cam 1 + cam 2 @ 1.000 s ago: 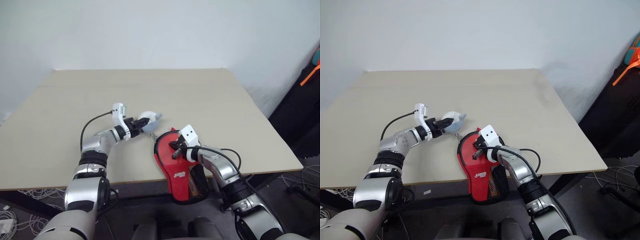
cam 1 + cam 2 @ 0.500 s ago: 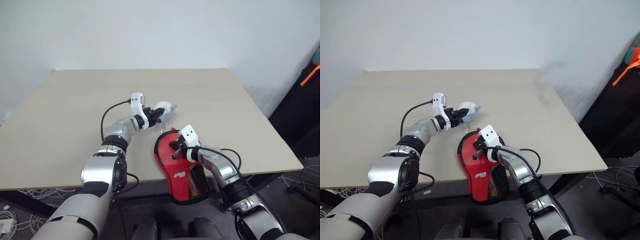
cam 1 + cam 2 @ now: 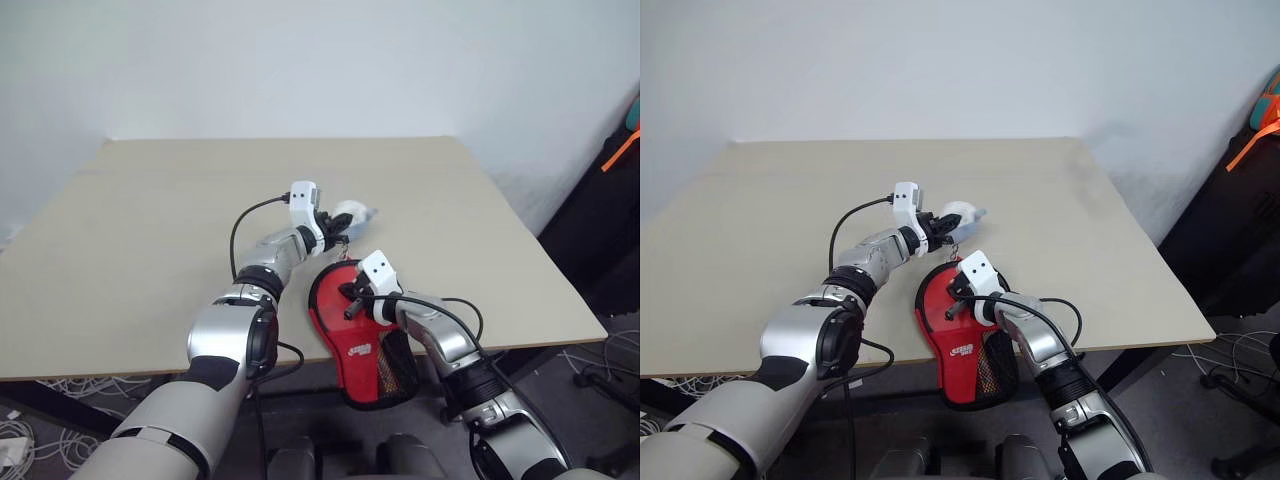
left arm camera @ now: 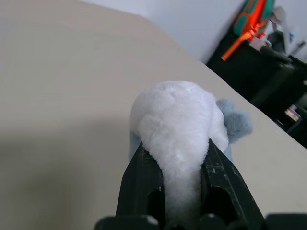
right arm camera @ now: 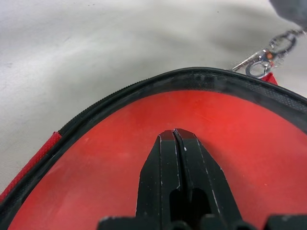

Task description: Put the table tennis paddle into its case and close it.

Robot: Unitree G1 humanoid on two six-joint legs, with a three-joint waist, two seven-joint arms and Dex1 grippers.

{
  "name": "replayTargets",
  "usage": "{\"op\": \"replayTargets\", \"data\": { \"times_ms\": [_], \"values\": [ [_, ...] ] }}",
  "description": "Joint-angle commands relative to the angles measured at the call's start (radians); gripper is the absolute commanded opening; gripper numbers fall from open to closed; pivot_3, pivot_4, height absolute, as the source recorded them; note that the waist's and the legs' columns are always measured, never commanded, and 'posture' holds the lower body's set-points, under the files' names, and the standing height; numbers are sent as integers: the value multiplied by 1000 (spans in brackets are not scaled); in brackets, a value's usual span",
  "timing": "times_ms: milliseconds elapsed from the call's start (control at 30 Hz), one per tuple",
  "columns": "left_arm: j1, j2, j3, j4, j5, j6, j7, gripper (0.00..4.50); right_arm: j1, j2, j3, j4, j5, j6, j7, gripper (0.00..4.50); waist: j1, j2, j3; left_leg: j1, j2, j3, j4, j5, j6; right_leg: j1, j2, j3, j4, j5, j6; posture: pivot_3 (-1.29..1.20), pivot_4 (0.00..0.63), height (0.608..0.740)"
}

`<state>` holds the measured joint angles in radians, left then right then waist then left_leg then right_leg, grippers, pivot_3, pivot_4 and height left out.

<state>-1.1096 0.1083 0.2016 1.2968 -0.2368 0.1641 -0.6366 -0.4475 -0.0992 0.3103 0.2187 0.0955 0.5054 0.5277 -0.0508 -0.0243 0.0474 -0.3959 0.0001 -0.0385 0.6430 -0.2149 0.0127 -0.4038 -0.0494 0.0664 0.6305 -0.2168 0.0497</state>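
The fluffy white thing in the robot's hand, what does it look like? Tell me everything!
The fluffy white thing is a soft pom-pom, furry like plush, with pale blue-grey bits sticking out at its far side. The left gripper pinches it between two black fingers, squashing its lower part narrow. It hangs above the beige table, just beyond the rounded end of the red case. A small metal clasp links it to the case's zip.
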Motion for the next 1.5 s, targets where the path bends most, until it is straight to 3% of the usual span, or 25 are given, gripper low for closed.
{"op": "replayTargets", "data": {
  "times_ms": [33,500,767,1167,1500],
  "values": [
    [-26,7,-17,-41,22,-17,-84,322,34,-37,17,-58,-3,64,33,0,0,0,0,0,0,0,0,0,0,0,0,0,0,0,0,0,0,739],
    [79,25,-135,-108,116,-36,-374,322,82,-227,-37,-440,113,293,156,0,0,0,0,-2,0,0,0,0,0,-2,0,0,0,0,0,0,0,739],
    [113,22,-162,-138,123,-25,-445,322,86,-295,-56,-502,146,332,169,0,6,0,0,-2,0,0,1,0,0,-2,0,0,0,0,0,0,0,739],
    [137,47,-186,-214,114,33,-528,4483,78,-312,-52,-494,155,333,166,0,6,0,0,-3,0,0,2,-1,1,-2,0,0,0,0,0,0,0,739],
    [114,123,-112,-475,-18,197,-558,4483,73,-344,-54,-512,169,337,195,0,5,0,0,-3,0,0,2,-1,1,-2,0,0,0,0,0,0,0,739]
  ]
}}
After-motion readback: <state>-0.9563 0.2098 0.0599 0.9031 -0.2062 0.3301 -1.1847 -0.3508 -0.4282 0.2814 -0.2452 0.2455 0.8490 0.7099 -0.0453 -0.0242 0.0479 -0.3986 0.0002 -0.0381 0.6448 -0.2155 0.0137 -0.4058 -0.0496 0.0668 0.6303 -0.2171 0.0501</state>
